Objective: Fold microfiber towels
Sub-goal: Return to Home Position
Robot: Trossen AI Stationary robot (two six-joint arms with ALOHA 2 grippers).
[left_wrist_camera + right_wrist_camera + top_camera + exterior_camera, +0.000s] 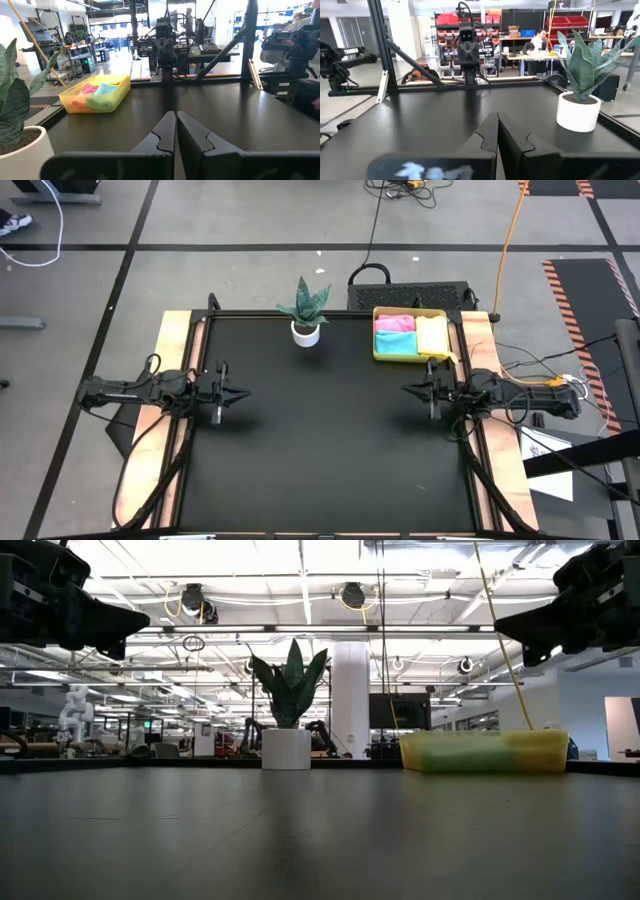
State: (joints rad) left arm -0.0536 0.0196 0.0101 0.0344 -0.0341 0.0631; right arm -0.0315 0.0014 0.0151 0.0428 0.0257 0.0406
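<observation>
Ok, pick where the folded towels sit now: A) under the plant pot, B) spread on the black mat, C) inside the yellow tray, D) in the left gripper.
C: the towels lie inside the yellow tray; the left gripper and right gripper hover empty at the sides of the table.

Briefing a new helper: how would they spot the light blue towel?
On the black table, find the yellow-green tray right of the potted plant. The light blue towel lies inside, beside a pink towel and a yellow towel; it alone is blue.
</observation>
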